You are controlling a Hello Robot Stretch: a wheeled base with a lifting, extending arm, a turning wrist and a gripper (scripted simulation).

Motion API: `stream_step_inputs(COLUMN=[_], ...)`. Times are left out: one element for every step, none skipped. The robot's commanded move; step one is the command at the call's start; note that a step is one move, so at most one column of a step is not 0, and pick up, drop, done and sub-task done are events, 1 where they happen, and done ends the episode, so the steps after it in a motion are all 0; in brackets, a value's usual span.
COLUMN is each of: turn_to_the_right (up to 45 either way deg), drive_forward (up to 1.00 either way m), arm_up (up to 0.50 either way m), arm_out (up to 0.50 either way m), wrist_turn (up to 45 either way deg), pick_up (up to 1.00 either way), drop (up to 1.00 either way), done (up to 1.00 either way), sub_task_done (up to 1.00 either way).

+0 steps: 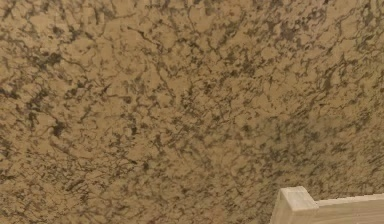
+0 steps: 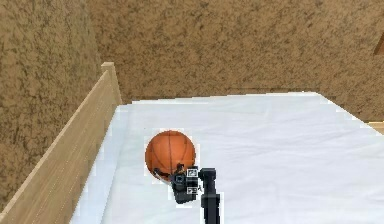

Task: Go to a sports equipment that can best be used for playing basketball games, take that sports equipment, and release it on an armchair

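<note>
On white flat bed top (image 2: 290,140): round orange basketball (image 2: 168,152) is sitting.
Dark two-finger gripper (image 2: 180,188): hanging over bed top; grasping anything? Can't tell.

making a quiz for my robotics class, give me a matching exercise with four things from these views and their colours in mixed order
Things:
1 basketball
2 broad flat surface
3 side board
4 arm

Colours:
a pale wood
b dark
c orange
d white

Pairs: 1-c; 2-d; 3-a; 4-b
</note>
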Motion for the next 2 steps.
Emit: stream_step_inputs(turn_to_the_right=[0.0,0.0], drive_forward=[0.0,0.0], arm_up=[0.32,0.0], arm_out=[0.0,0.0], wrist_turn=[0.0,-45.0], pick_up=[0.0,0.0], drop=[0.0,0.0], done=[0.0,0.0], sub_task_done=[0.0,0.0])
